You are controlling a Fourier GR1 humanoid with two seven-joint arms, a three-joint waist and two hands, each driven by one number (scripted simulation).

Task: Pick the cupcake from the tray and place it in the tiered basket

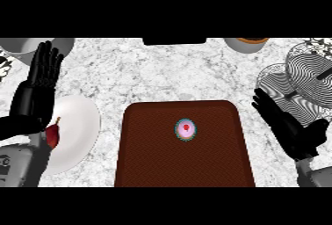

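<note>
Right hand [295,132] is open, fingers straight and spread, holding nothing; it stands off the right edge of the tray [149,167]. The cupcake [185,129] sits upright on the tray, to the left of this hand and apart from it, untouched.

Risks, as judged from this position: the cupcake is small and stands alone on a flat surface, so fingers closing off-centre would likely tip or push it across the tray rather than lift it. Fingers closing too low could catch the tray surface. A squeeze on the frosted top would likely deform it.

The tiered basket [298,81] lies ahead of the right hand, near the fingertips. Its patterned tiers and central stem leave limited entry room; a carried cupcake could strike a rim on the way in.

Left hand [37,83] is open, fingers up, resting at the far left. Beneath its forearm sits a white plate [81,127] bearing a red pear. Bowls [246,44] stand at the far edge. Nothing lies between the right hand and the cupcake.
</note>
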